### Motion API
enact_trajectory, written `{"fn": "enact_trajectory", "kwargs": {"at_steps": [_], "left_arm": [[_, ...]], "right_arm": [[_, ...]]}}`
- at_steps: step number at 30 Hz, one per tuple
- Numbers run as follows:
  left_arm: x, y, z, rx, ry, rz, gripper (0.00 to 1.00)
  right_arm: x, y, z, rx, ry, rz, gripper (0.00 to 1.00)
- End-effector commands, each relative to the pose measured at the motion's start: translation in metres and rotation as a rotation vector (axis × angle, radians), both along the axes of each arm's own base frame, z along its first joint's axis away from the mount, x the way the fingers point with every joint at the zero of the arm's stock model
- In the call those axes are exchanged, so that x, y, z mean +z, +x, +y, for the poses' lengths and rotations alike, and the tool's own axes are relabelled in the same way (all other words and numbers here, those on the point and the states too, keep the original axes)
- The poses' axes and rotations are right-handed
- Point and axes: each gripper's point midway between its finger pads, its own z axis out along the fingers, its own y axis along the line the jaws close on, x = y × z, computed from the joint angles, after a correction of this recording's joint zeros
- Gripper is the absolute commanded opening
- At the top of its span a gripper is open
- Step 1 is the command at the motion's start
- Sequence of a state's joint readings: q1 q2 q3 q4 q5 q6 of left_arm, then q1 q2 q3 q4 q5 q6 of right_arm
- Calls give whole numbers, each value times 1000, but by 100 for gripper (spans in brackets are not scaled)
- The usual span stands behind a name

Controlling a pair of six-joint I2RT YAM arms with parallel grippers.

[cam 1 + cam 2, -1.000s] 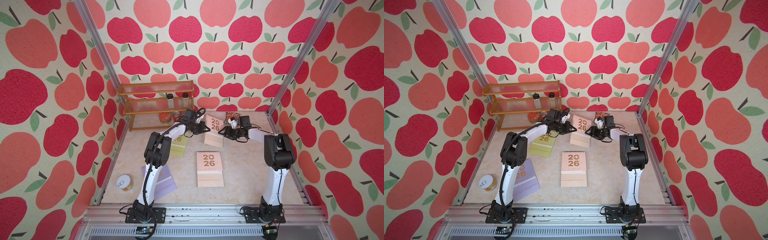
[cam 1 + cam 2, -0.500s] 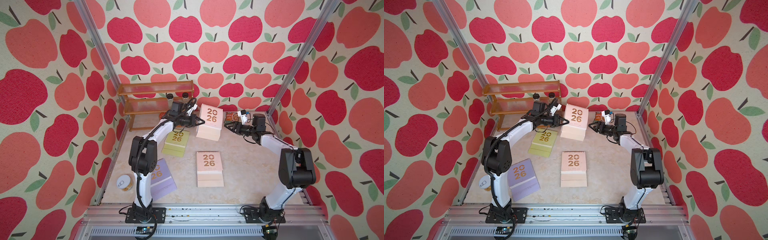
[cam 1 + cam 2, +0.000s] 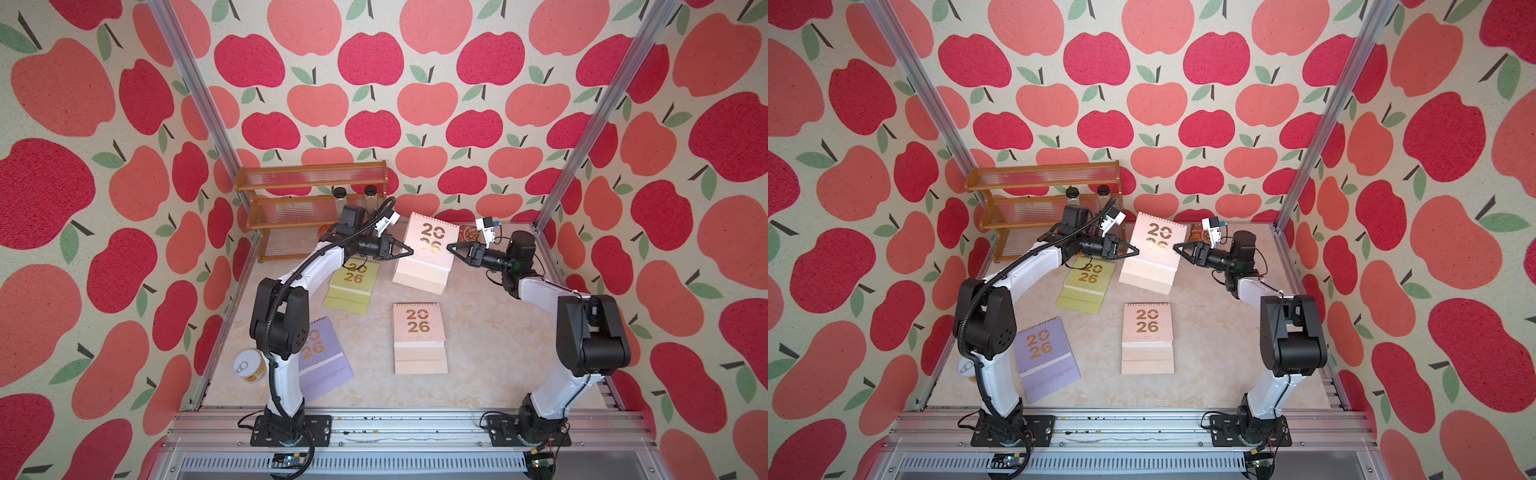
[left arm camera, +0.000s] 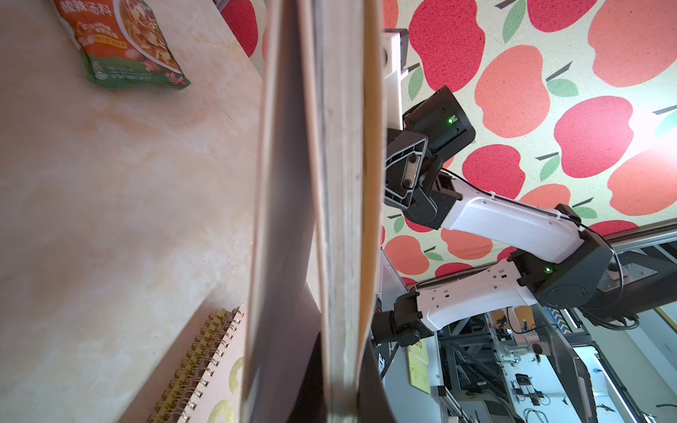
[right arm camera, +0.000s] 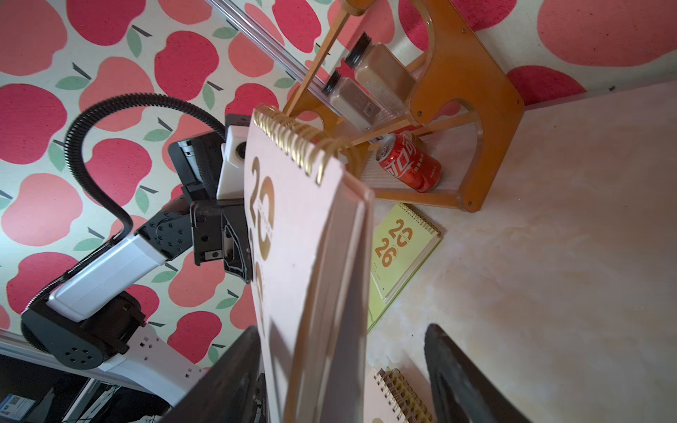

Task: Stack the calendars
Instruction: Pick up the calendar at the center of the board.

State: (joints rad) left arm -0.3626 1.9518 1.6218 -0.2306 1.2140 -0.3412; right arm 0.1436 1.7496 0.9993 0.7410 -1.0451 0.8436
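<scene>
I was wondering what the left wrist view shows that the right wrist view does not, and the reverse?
Only the left wrist view shows the green snack packet and the right arm. Only the right wrist view shows the wooden rack, the red can, the yellow-green calendar and the left arm. Both show the lifted peach-pink calendar and the marbled tabletop.

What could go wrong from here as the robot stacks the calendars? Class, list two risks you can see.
1. Only the left gripper pinches the raised peach calendar, at one edge; the right gripper stands open, so it could sag or slip.
2. Its covers splay apart, so it may land crooked on the flat peach calendar.
</scene>
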Motion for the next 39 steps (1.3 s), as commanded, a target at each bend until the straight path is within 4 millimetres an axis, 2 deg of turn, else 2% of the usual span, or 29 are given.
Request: {"fn": "enact_trajectory", "kwargs": {"at_steps": [1,13,16,22,24,25,28,29,30,33,34,37,39], "left_arm": [[39,-20,-3,-85,-88,-114,0],[46,-25,-8,-95,-98,-136,0],[47,-23,-8,-92,-102,-138,0],[48,-22,-9,-78,-96,-145,0],[48,-21,-8,-72,-89,-147,3],[48,-21,-8,-67,-83,-149,5],[48,-19,-5,-34,-49,-171,16],[49,-19,-4,-24,-37,-181,25],[49,-18,-1,-7,-19,-190,39],[50,-13,8,44,22,-216,71],[50,-11,11,62,32,-225,78],[48,-5,22,139,96,-262,97],[46,0,32,216,162,-303,100]], "right_arm": [[12,-8,8,57,70,-28,72],[10,-25,43,137,77,-24,64],[10,-31,49,148,76,-22,52],[10,-40,54,148,70,-19,18],[12,-43,56,155,70,-18,2],[14,-44,56,154,70,-20,0],[20,-46,53,127,43,-25,0],[21,-47,52,118,21,-32,0],[23,-49,50,109,-7,-33,0],[27,-58,45,96,-90,-29,0],[26,-61,42,91,-119,-13,0],[23,-71,36,99,-188,42,0],[19,-83,34,125,-211,100,0]]}}
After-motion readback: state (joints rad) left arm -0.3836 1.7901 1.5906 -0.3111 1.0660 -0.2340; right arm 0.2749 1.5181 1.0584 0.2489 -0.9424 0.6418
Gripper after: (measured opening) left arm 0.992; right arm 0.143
